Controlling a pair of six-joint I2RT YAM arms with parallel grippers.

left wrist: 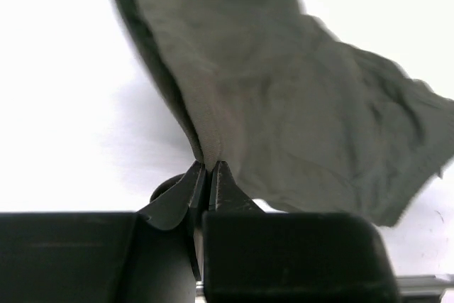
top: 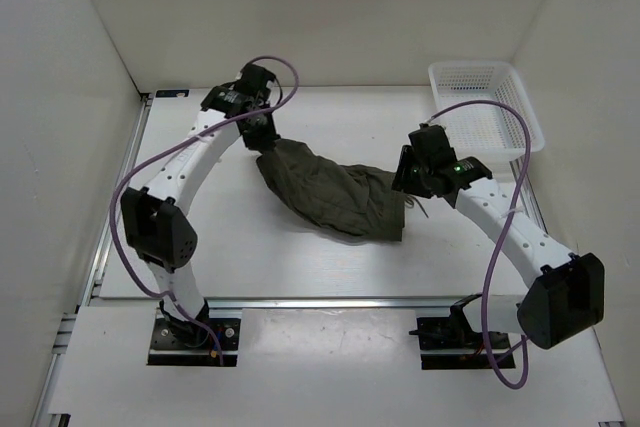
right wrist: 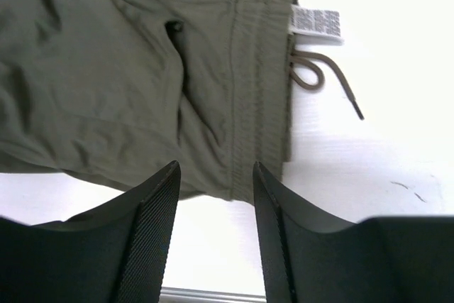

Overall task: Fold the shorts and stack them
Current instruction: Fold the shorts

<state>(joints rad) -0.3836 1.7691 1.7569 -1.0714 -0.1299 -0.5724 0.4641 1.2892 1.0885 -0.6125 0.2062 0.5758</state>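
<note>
The dark olive-green shorts (top: 335, 197) lie rumpled across the middle of the table. My left gripper (top: 262, 137) is shut on a leg hem of the shorts (left wrist: 213, 133) and lifts that end off the table, a little left of the middle. My right gripper (top: 408, 179) is open and empty, just above the waistband end. In the right wrist view the gathered waistband (right wrist: 259, 83), the white label (right wrist: 316, 23) and the drawstring cord (right wrist: 319, 79) lie flat ahead of my open gripper (right wrist: 216, 175).
A white plastic basket (top: 485, 107) stands at the far right corner of the table. White walls enclose the table on the left, back and right. The arm bases sit on the rail at the near edge.
</note>
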